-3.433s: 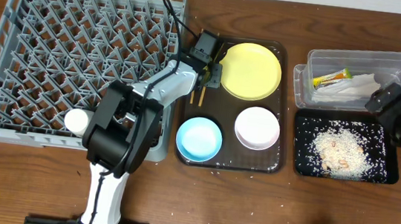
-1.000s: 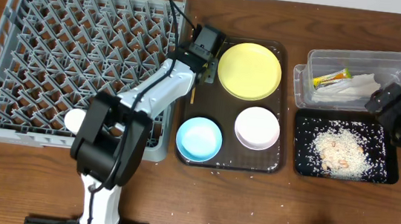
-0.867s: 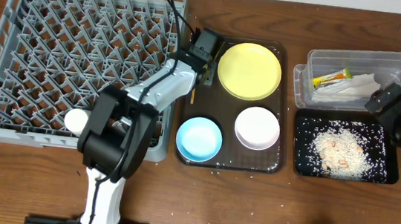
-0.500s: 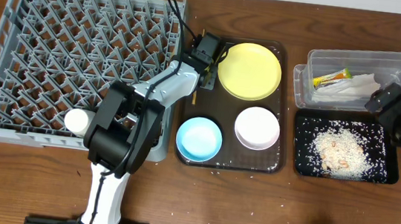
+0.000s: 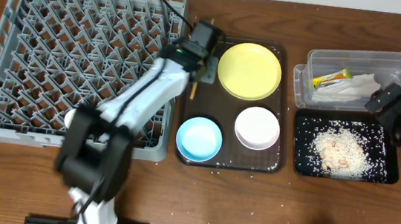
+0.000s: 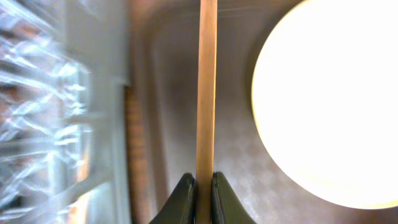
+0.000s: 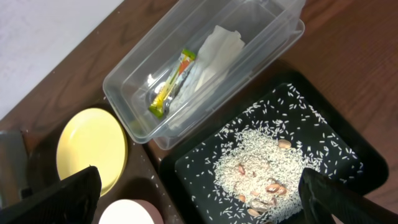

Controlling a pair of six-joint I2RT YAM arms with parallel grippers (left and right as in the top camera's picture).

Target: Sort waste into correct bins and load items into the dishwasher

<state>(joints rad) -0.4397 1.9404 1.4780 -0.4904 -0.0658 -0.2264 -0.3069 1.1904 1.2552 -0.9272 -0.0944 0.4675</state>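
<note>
At brown tray's [image 5: 225, 108] left edge, beside yellow plate [image 5: 249, 71] & grey rack [image 5: 79, 62], L pincer [image 6: 204, 186] is clenched on a chopstick [image 6: 206, 87]. R pincer [image 7: 199, 180] gapes wide above black tray [image 7: 348, 155] w/ rice [image 7: 261, 168]. Napkin [image 7: 217, 50] & wrapper [image 7: 171, 84] lie in clear tub [image 7: 134, 118].

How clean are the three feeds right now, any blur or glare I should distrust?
Overhead: the left arm smears with motion low down, the rest sharp. Left wrist: the yellow plate is blown out white, the dish rack is blurred, the chopstick in the left pincer reads clearly. Right wrist: sharp, evenly lit.
</note>
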